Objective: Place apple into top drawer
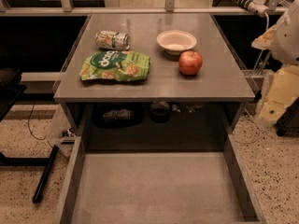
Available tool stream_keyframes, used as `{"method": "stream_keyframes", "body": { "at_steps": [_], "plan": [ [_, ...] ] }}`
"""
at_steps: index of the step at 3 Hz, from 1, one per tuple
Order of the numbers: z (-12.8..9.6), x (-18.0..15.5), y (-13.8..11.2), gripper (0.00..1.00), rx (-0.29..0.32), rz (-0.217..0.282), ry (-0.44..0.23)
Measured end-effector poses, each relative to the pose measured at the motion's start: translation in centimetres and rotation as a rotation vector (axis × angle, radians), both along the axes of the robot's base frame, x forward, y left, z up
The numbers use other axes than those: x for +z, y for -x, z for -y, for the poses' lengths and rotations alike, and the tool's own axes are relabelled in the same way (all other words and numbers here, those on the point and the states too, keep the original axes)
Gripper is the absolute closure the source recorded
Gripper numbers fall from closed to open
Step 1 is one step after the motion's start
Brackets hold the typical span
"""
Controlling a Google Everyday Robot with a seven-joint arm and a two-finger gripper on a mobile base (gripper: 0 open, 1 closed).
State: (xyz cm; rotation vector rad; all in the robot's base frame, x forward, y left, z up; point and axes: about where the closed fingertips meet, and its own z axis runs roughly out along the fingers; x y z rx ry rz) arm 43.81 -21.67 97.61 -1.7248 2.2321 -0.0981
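Note:
The apple is small, round and red with a short dark stem. It sits on the grey tabletop at the right, just in front of the white bowl. The top drawer is pulled out wide below the front edge of the table, and its flat grey bottom is bare. My arm shows as pale white and yellowish parts at the right edge. The gripper hangs there beside the table, higher than the tabletop and well to the right of the apple. It touches nothing on the table.
A green snack bag lies on the left of the tabletop, with a can on its side behind it. A dark pole lies on the speckled floor left of the drawer. Dark items sit on the shelf under the tabletop.

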Motion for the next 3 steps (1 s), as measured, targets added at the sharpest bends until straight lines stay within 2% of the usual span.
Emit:
{"method": "stream_keyframes", "body": {
  "at_steps": [1, 3],
  "plan": [
    [-0.1, 0.2, 0.1, 0.0, 0.0, 0.003, -0.004],
    [-2.8, -0.6, -4.1, 0.0, 0.043, 0.067, -0.116]
  ]
}}
